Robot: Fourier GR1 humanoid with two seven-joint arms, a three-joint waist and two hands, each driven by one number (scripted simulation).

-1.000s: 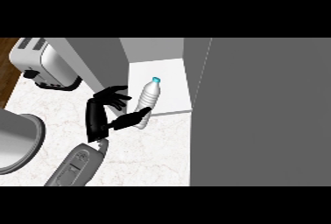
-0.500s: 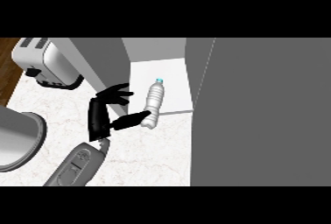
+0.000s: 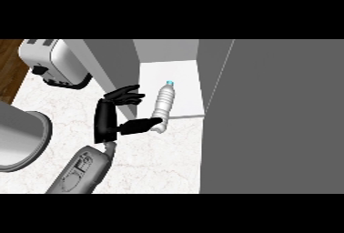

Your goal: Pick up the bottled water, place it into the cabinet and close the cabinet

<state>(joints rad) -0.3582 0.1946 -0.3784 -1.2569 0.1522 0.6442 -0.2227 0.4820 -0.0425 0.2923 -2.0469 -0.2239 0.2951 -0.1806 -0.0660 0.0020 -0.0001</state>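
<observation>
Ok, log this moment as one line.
left robot hand: open, thumb at bottle base | water bottle: lying on its side on cabinet shelf | cabinet door: open

A white and silver toaster (image 3: 57, 61) with a black base is seen at the far left corner of the pale marbled tabletop (image 3: 154, 159). A large grey round vessel (image 3: 20, 141) is cut off by the left edge. A strip of brown wooden floor (image 3: 10, 68) is seen beyond the tabletop's left edge.
</observation>
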